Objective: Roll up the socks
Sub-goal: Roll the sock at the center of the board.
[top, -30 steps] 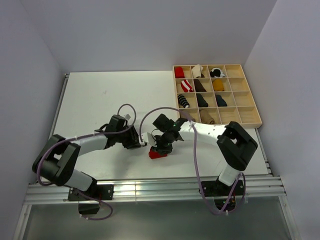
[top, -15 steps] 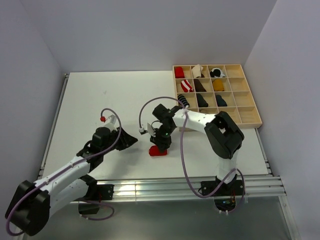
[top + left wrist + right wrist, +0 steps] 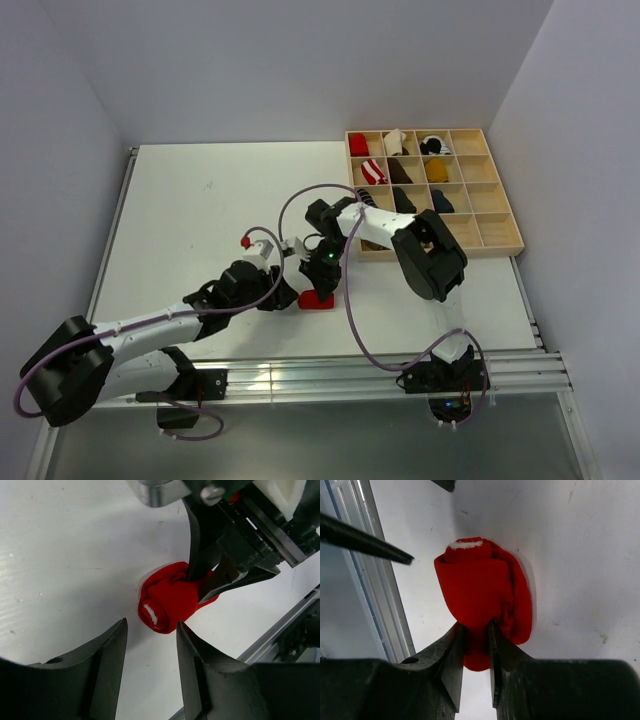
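Red sock [image 3: 316, 299] lies bunched on the counter [image 3: 200, 200], near its 6 o'clock edge. My right jaws are clenched on its fabric from 12 o'clock, right arm [image 3: 420, 250] folded sharply at the elbow. Left jaws stand released just at its 9 o'clock, left arm [image 3: 150, 325] stretched low.

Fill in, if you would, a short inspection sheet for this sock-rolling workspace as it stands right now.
Surface: white table, a few small marks.
Job's things: red sock bunched into a partial roll near the front edge; tan sock bundled in the tray's back row.
Clutter: sock bundles sorted into a wooden tray at the far right.
Grippers: right gripper pinches the red sock; left gripper open, just short of it.
Cables: purple cables loop above both arms, none on the sock.
Surroundings: grey walls on three sides, metal rail along the front.
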`<state>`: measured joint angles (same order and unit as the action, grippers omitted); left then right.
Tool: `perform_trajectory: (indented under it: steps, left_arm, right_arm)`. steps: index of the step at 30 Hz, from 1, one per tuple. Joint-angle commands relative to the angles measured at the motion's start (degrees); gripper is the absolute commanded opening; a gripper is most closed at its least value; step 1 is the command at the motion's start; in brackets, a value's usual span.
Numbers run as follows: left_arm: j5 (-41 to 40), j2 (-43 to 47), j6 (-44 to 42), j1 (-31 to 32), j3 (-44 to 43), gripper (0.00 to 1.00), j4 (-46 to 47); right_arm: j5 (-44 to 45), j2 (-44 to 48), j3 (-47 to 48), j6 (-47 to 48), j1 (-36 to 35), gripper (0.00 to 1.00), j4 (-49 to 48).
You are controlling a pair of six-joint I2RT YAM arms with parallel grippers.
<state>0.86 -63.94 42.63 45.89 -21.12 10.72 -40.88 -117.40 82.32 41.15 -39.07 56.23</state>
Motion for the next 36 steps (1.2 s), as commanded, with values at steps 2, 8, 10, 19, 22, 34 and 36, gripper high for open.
perform_trajectory:
  steps: [2,8,10,19,22,34,36]
  left_arm:
    - [-1.39,-4.69,-3.26,0.87,-4.27,0.49,4.83]
    - [0.1,-10.76,-3.26,2.36,-6.03,0.5,7.2]
    - [0.45,-11.64,-3.0,2.54,-5.95,0.5,8.26]
    - [2.56,-16.21,-0.8,2.71,-6.03,0.44,10.11]
    - [3.97,-17.27,0.69,2.98,-5.25,0.41,11.51]
    - [8.28,-16.48,5.97,2.89,-1.2,0.48,16.18]
    - [8.63,-16.83,5.79,2.89,-1.46,0.46,15.74]
  right_arm:
    - [5.29,-3.09,0.91,0.78,0.66,0.18,0.99]
    - [5.2,-3.53,1.43,0.6,0.84,0.18,1.43]
    - [5.37,-3.79,1.61,0.43,0.75,0.18,1.34]
    - [5.82,-4.94,2.05,0.08,0.84,0.18,1.34]
    - [5.99,-5.03,1.96,-0.1,0.75,0.18,1.34]
    - [6.52,-5.64,1.87,-0.8,0.84,0.18,0.73]
    - [6.61,-5.73,1.88,-0.8,0.84,0.18,0.73]
